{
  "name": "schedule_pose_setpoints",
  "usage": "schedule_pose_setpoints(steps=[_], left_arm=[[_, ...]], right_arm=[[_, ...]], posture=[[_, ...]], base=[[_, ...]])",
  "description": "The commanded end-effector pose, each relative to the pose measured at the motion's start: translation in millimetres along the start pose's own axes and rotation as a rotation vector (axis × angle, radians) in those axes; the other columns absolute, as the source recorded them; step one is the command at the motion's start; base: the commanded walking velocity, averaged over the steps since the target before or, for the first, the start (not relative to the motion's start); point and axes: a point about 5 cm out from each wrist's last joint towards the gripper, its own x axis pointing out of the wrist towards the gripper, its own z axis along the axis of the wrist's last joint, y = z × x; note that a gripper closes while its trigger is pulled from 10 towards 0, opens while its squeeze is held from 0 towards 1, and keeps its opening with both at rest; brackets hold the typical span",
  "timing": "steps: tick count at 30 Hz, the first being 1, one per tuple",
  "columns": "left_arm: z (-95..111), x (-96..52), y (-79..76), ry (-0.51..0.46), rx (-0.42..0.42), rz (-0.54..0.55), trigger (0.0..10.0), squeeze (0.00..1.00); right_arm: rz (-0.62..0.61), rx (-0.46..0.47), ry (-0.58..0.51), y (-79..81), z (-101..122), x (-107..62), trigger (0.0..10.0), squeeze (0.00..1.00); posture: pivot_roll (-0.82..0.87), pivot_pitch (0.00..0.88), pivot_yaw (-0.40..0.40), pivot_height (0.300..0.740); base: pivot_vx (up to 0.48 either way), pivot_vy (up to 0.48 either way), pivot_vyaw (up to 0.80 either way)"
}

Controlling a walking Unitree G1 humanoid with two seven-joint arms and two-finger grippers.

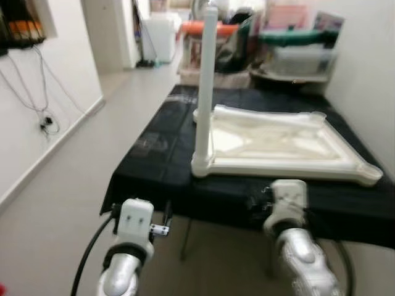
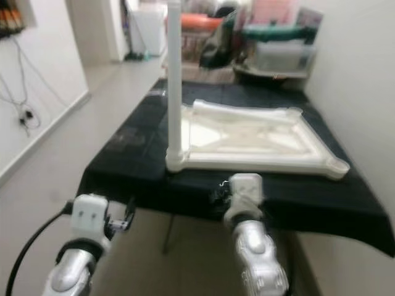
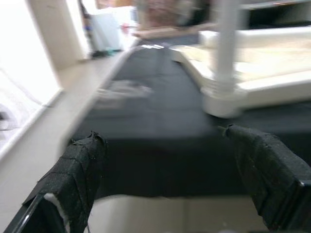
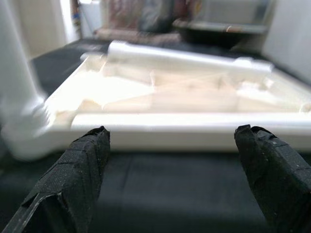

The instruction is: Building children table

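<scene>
A white plastic tabletop [image 1: 281, 145] lies upside down on a table under a black cloth [image 1: 163, 148]. One white leg [image 1: 205, 80] stands upright in its near left corner socket. A loose white tube [image 4: 184, 57] lies along the top's far edge. Both arms are low in front of the table's near edge, the left arm [image 1: 134, 225] left of the standing leg and the right arm [image 1: 289, 206] below the top's front rail. My left gripper [image 3: 163, 136] is open and faces the leg's socket [image 3: 221, 99]. My right gripper [image 4: 172, 130] is open and faces the front rail [image 4: 184, 133]. Neither holds anything.
Bare floor [image 1: 80, 185] runs along the table's left, bounded by a white wall with hanging cables [image 1: 43, 117]. A cluttered shelf with boxes, an orange lid [image 1: 207, 28] and a green lid [image 1: 296, 37] stands behind the table. A wall [image 1: 370, 74] is close on the right.
</scene>
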Motion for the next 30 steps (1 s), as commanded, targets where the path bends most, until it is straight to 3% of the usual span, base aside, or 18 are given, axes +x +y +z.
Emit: schedule_pose_setpoints(steps=[1, 4, 7, 14, 30], left_arm=[[-2, 0.7, 9.8, 0.012, 0.018, 0.038, 10.0, 0.00], [0, 3.0, 21.8, 0.003, 0.038, 0.072, 10.0, 0.00], [0, 3.3, 25.2, 0.000, 0.042, 0.082, 10.0, 0.00], [0, 4.5, 34.9, 0.001, 0.058, 0.113, 10.0, 0.00], [-1, 3.8, 30.0, 0.007, 0.040, 0.101, 10.0, 0.00]], right_arm=[[-0.041, 0.010, -0.003, -0.6, 0, 2.2, 10.0, 0.00], [-0.194, 0.013, -0.008, -20.8, 4, 7.0, 10.0, 0.00], [-0.221, 0.019, -0.007, -24.9, 5, 8.0, 10.0, 0.00], [-0.225, 0.022, -0.010, -25.5, 6, 9.8, 10.0, 0.00], [-0.224, 0.025, 0.009, -22.6, 2, 11.7, 10.0, 0.00]], posture=[[0.10, 0.000, -0.078, 0.740], [0.10, 0.000, -0.078, 0.740], [0.10, 0.000, -0.079, 0.740], [0.10, 0.000, -0.079, 0.740], [0.10, 0.000, -0.079, 0.740]], base=[[0.266, 0.000, 0.00], [0.270, 0.000, 0.00], [0.270, 0.000, 0.00], [0.267, 0.000, 0.00], [0.268, 0.000, 0.00]])
